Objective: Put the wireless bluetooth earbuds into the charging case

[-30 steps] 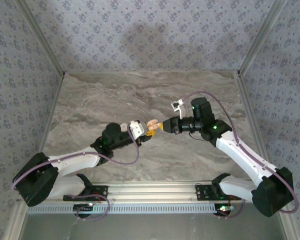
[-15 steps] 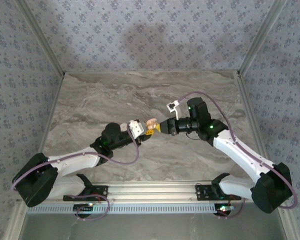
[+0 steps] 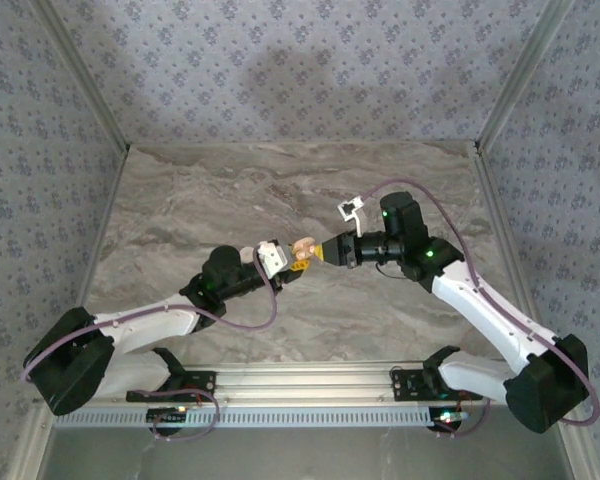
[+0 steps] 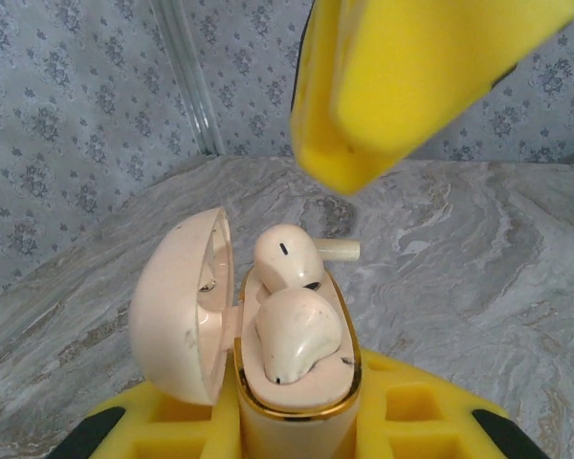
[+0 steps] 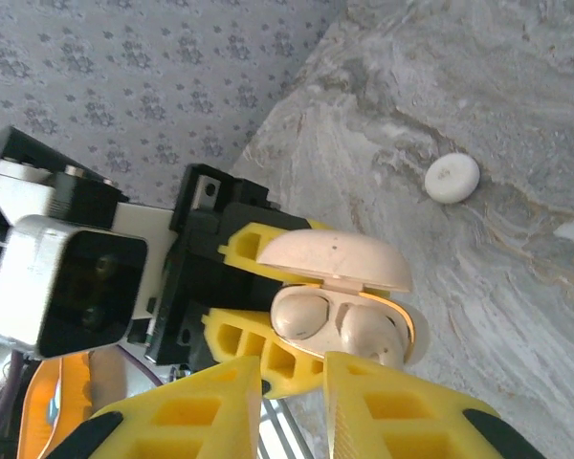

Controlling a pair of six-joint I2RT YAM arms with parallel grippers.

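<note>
On the marbled table (image 3: 280,190) the two arms meet near the middle, and the job looks nearly finished. The left tool (image 3: 290,260) is clenched on the base of the charging case (image 4: 297,426), holding it up off the table with its lid (image 4: 187,306) swung open to one side. The right tool (image 5: 294,368) hovers just beside the case mouth with its fingers drawn close, a slim gap between them and nothing in it; I cannot tell whether it is fully clenched. Both wireless earbuds sit in the base. The nearer one (image 4: 297,335) looks bedded in its hollow, while the farther one (image 4: 287,253) seems to ride high with its stem poking sideways, so it probably needs a press home. A small white rounded piece (image 5: 452,178) lies on the table, well apart from the case.
</note>
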